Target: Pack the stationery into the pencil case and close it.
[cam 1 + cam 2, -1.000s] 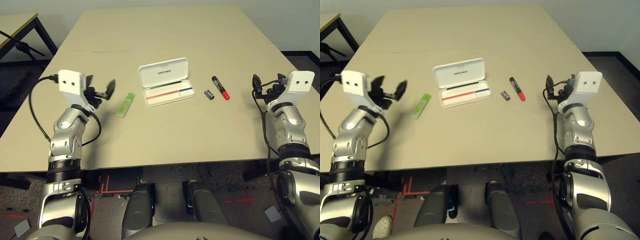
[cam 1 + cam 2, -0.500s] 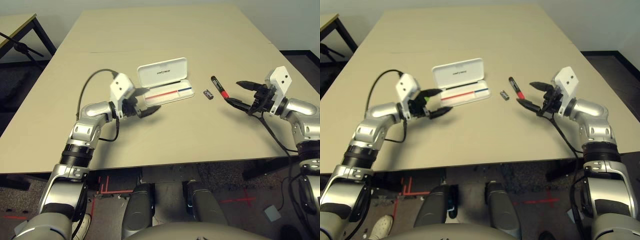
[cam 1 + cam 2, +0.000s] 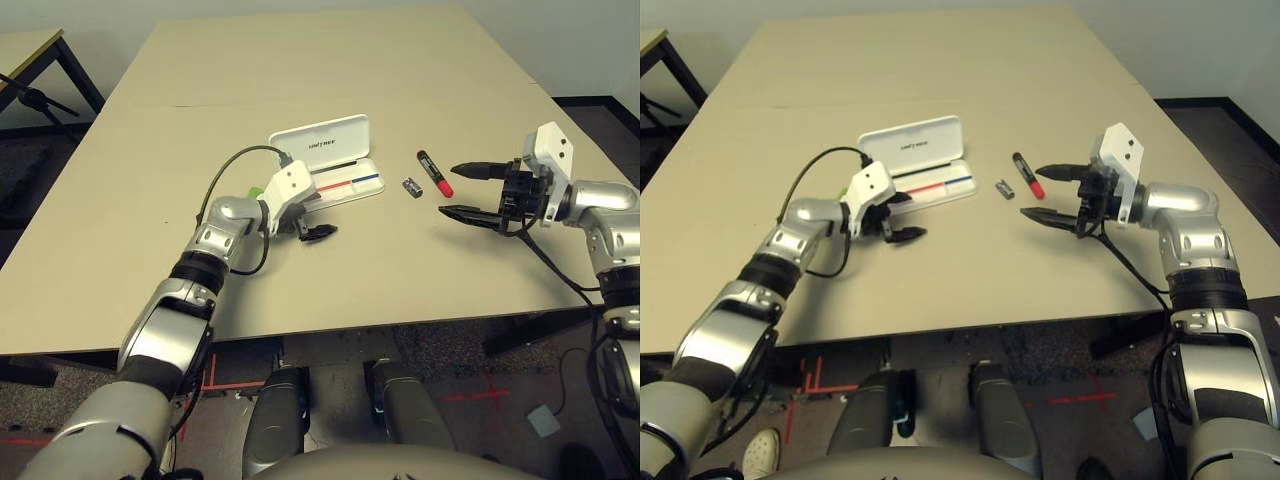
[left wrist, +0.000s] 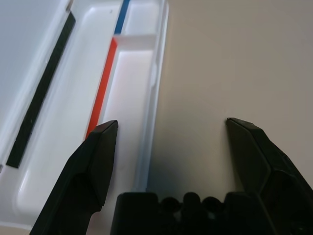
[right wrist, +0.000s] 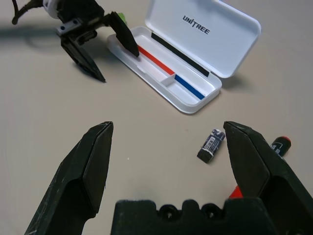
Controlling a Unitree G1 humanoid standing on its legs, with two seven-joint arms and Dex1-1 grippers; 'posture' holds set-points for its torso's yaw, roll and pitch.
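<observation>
The white pencil case (image 3: 322, 143) lies open mid-table, its lid up and a red and a blue stripe in its tray (image 4: 132, 88). My left gripper (image 3: 312, 218) is open at the tray's near left corner, one finger over the tray and nothing between the fingers. The light-green stick (image 3: 256, 191) peeks out behind my left wrist. The red marker (image 3: 434, 173) and the small dark metal piece (image 3: 410, 187) lie right of the case. My right gripper (image 3: 465, 191) is open just right of the marker, holding nothing. In the right wrist view the metal piece (image 5: 211, 144) lies between its fingers' line of sight.
The tan table (image 3: 330, 70) stretches far behind the case. A seam (image 3: 180, 104) crosses its far left part. Another table (image 3: 30, 45) and a dark stand stand beyond the left edge.
Both arms have swung in from the table's sides. The left gripper has passed over the green stick to the case's corner. The right gripper has edged closer to the marker.
</observation>
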